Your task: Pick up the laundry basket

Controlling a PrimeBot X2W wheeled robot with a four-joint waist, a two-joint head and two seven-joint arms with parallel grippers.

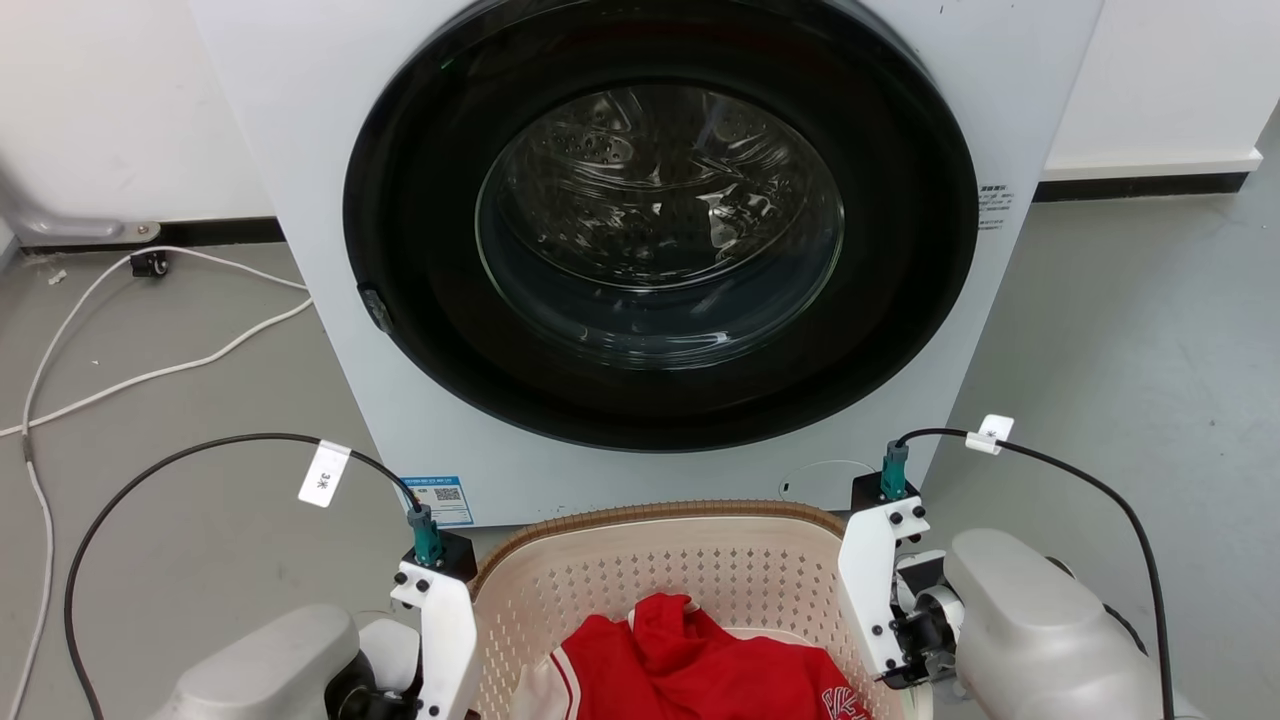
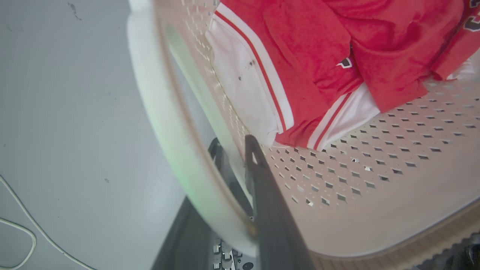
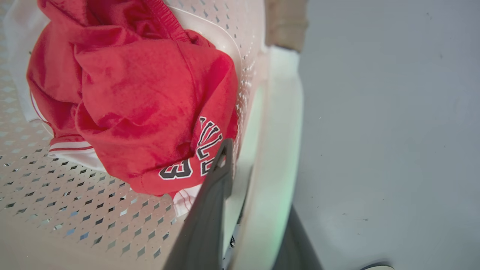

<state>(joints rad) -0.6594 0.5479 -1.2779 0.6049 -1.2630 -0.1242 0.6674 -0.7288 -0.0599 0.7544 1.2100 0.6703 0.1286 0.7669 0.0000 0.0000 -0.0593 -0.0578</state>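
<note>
Here, laundry basket (image 1: 660, 585), red-and-white jersey (image 1: 690, 660) inside

The grey floor (image 1: 1130, 330) lies open on the right of the cream perforated plastic laundry basket (image 1: 650, 520). On the left of the basket, a loose white cable (image 1: 150, 375) trails across the floor. The white front-loading washing machine (image 1: 300, 150) stands near the basket's far rim and blocks that side. Inside, a crumpled red-and-white jersey (image 1: 690, 650) crowds both side walls. There the left gripper (image 2: 232, 144) and right gripper (image 3: 243, 168) each straddle a handle, one finger inside and one outside.
</note>
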